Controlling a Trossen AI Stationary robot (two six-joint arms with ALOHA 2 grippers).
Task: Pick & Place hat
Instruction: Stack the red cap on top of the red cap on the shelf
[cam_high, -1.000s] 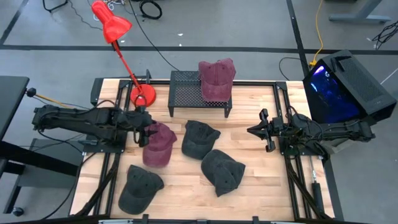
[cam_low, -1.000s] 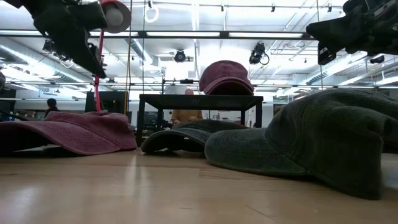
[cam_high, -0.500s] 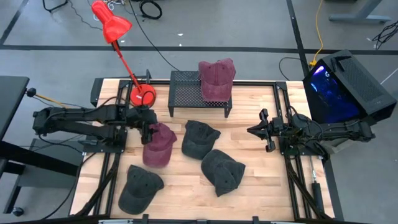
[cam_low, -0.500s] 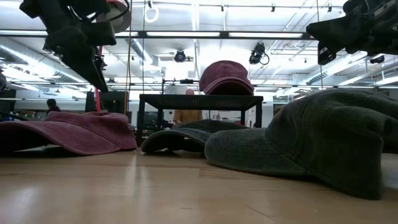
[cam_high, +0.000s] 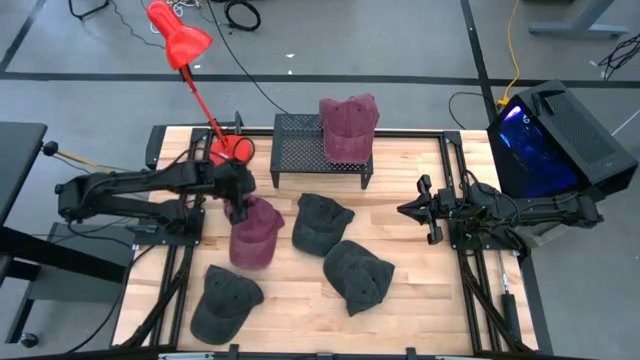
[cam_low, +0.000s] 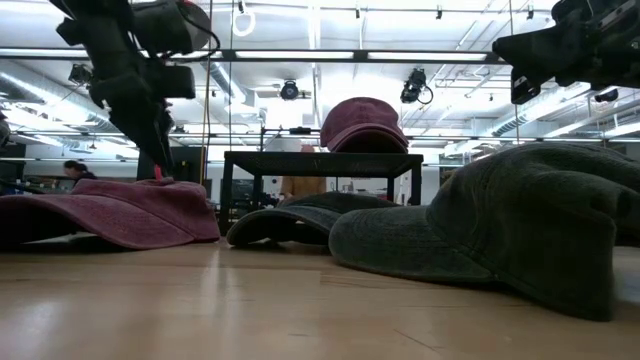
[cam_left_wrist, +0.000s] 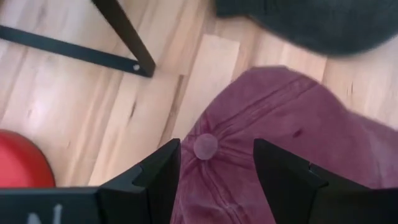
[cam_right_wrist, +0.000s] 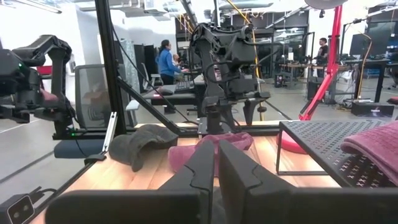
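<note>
Table (cam_high: 410, 300): dark caps right of maroon hat (cam_high: 254, 232). Mesh rack (cam_high: 300, 140) behind hat, dark caps crowding its right. Left gripper (cam_left_wrist: 211, 165) over hat's crown, fingers spread astride top button, seemingly not touching. Right gripper (cam_high: 418, 209) clenched, empty, well right of hat.

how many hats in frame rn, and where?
5. Maroon hat on the rack; maroon hat on the table under the open left gripper; dark hats at centre, right of centre and front left. None look hidden.
</note>
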